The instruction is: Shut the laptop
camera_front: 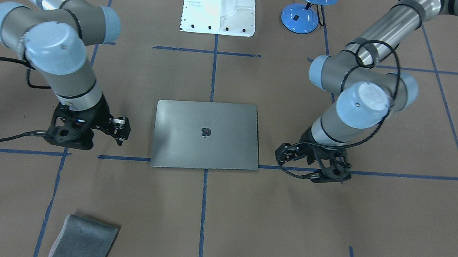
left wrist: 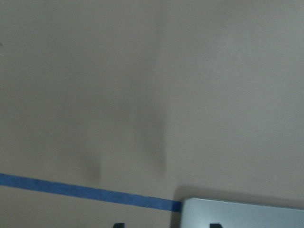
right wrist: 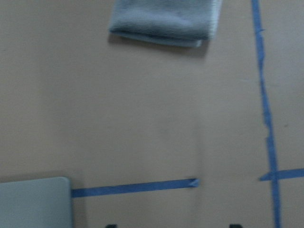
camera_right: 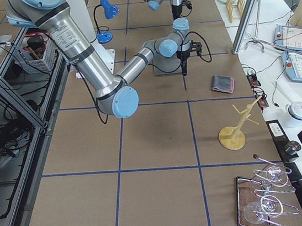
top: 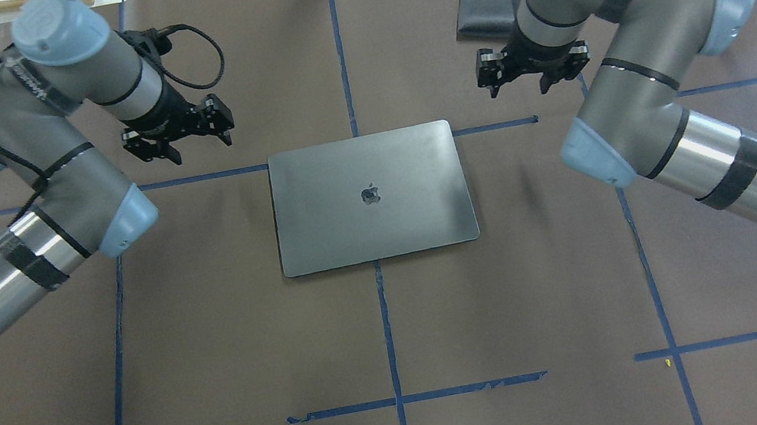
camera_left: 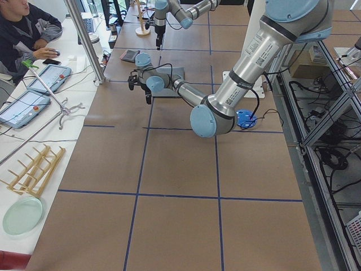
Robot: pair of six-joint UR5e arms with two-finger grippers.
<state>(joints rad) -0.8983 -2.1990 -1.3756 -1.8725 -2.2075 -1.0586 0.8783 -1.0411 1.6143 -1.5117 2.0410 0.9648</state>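
Note:
The laptop (camera_front: 207, 137) lies flat in the middle of the table with its silver-grey lid down and the dark apple logo facing up; it also shows in the overhead view (top: 368, 199). My left gripper (top: 199, 144) hangs open and empty just beyond the laptop's far left corner (left wrist: 242, 213). In the front-facing view the left gripper (camera_front: 283, 154) is beside the laptop's right edge. My right gripper (top: 520, 86) is open and empty off the far right corner (right wrist: 33, 204), and in the front-facing view the right gripper (camera_front: 121, 133) is to the laptop's left. Neither gripper touches the laptop.
A folded grey cloth (top: 486, 3) lies beyond my right gripper, also in the right wrist view (right wrist: 164, 21). A blue desk lamp (camera_front: 303, 9) and the white robot base (camera_front: 219, 6) stand on my side of the table. Blue tape lines cross the brown surface.

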